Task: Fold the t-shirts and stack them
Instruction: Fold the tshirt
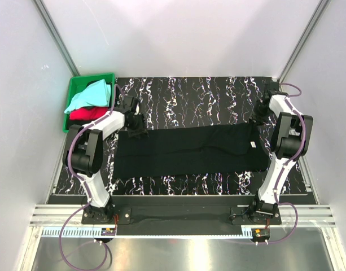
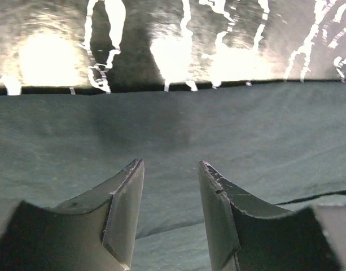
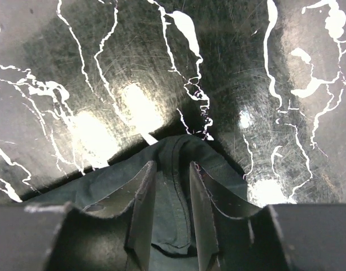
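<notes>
As laid out across the middle of the tabletop (image 1: 201,90): black t-shirt (image 1: 187,151), flat, folded into one long band running left to right. Small white neck label (image 1: 253,145) showing near its right end.

Right gripper (image 3: 171,166) at the far right corner of the band. Fingers close together, a raised ridge of black hem between them; cloth drawn up into a small peak there, bare streaked surface beyond. Still closing on the shirt, by the look of the wrist view.

Left gripper (image 2: 171,164) over the far left corner of the same shirt. Fingers well apart, flat dark cloth lying under and between them, nothing pinched; the shirt's straight far edge just ahead, glossy tabletop past it. One fold line crossing the cloth near the fingertips.

Off at the far left corner of the table: green crate (image 1: 77,84), holding a pale aqua t-shirt (image 1: 89,94) bunched on top of a red t-shirt (image 1: 87,114), both unfolded, the aqua one spilling over the crate's left rim. Very close to the black shirt.
</notes>
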